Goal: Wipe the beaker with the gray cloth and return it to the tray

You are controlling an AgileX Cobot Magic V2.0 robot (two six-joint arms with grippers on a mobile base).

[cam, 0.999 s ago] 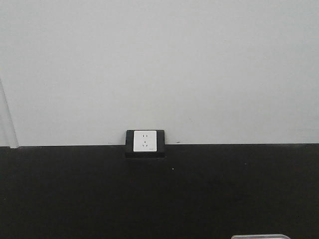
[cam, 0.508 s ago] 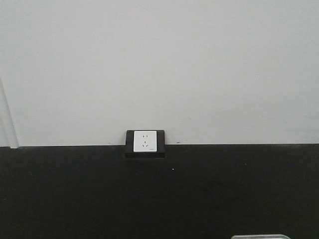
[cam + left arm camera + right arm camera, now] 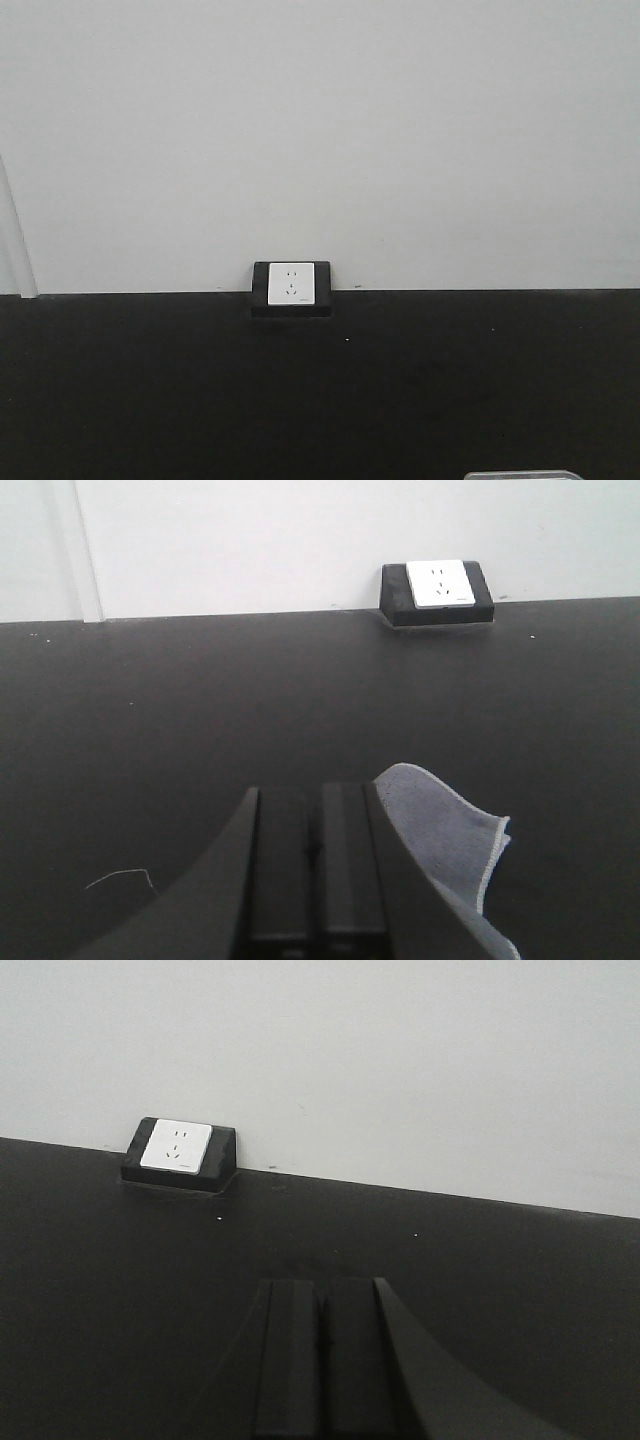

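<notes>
Fingers first: left gripper has its fingers pressed flat together with no gap, holding nothing. The gray cloth lies just beside them at about 3 o'clock in the left wrist view, one hemmed corner kicked up. It looks tucked against the right finger rather than pinched, but the contact point is hidden below the frame, so that stays a guess.

Right gripper matches: fingers together and empty, with bare black surface ahead of it.

Both arms look parked low at the near edge and aimed at the back wall. My read is a rest or start pose, not a working one.

Further out, a thin pale thread lies on the surface at 9 o'clock from the left gripper. Mid-surface carries nothing else I can see.

Tray: only a sliver of silver rim shows, at the bottom edge of the front view around 5 o'clock. The front camera points too high to show what sits in it.

Beaker isn't visible in any view. It could be on the tray, out of frame, but I can't confirm that.

Far end has a wall socket in a black housing where surface meets white wall, near 12 o'clock.

Judgement: wiping not underway. Next step needs the left fingers to spread and take the cloth.
</notes>
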